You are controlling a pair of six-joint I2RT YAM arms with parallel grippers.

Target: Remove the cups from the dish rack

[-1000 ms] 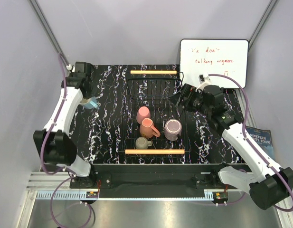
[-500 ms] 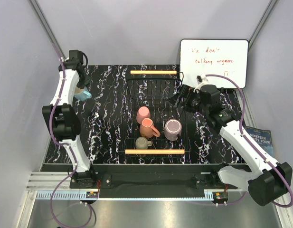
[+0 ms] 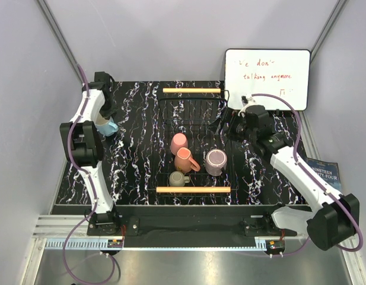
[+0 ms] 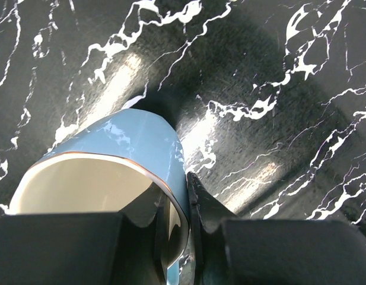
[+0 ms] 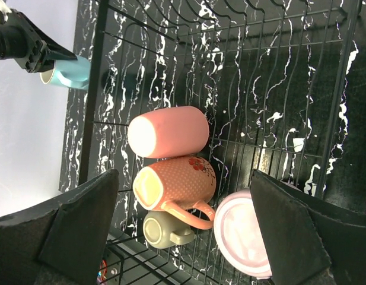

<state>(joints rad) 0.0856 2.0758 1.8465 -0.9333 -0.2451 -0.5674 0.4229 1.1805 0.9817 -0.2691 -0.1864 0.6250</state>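
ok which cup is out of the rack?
The light blue cup, held by the left gripper left of the dish rack; the pink, orange, purple and olive cups sit inside it.

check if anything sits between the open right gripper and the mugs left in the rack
Nothing visible does. The open right gripper hangs by the dish rack's right side; its wrist view shows the pink cup, terracotta cup, mauve cup and olive cup uncovered, with only rack wires beneath.
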